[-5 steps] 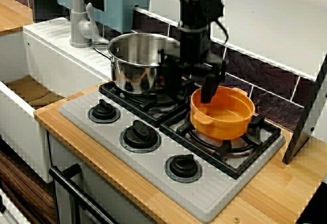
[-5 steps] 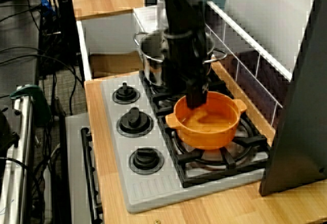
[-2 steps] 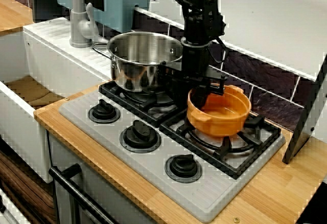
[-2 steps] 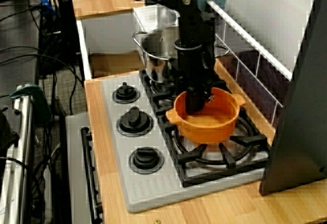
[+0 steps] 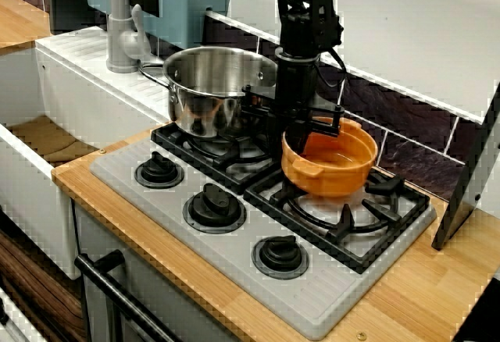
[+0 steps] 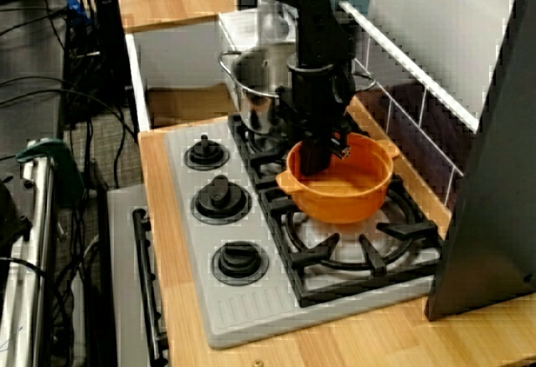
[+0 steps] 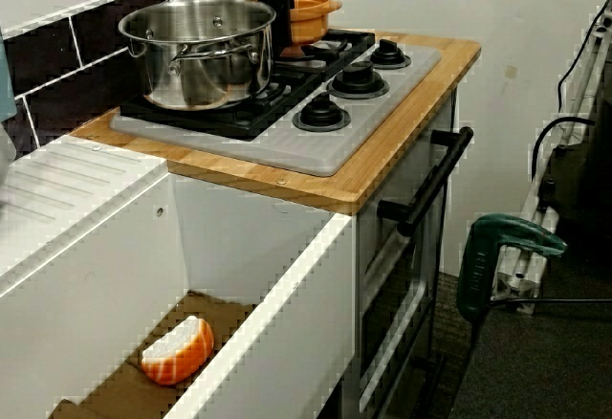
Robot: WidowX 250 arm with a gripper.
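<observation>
We see the gripper (image 5: 301,140) clamped on the rim of the orange pot (image 5: 336,172), mouth up over the right grate (image 5: 367,215). Its handles line up knobs-to-wall. The steel pot (image 5: 211,96) is just beside it, with open grate on the other side.

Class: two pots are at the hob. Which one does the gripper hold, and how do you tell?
The small orange pot: the gripper pinches its rim between its fingers. The larger, shiny steel pot stands apart on its own burner, with nothing gripping it.
</observation>
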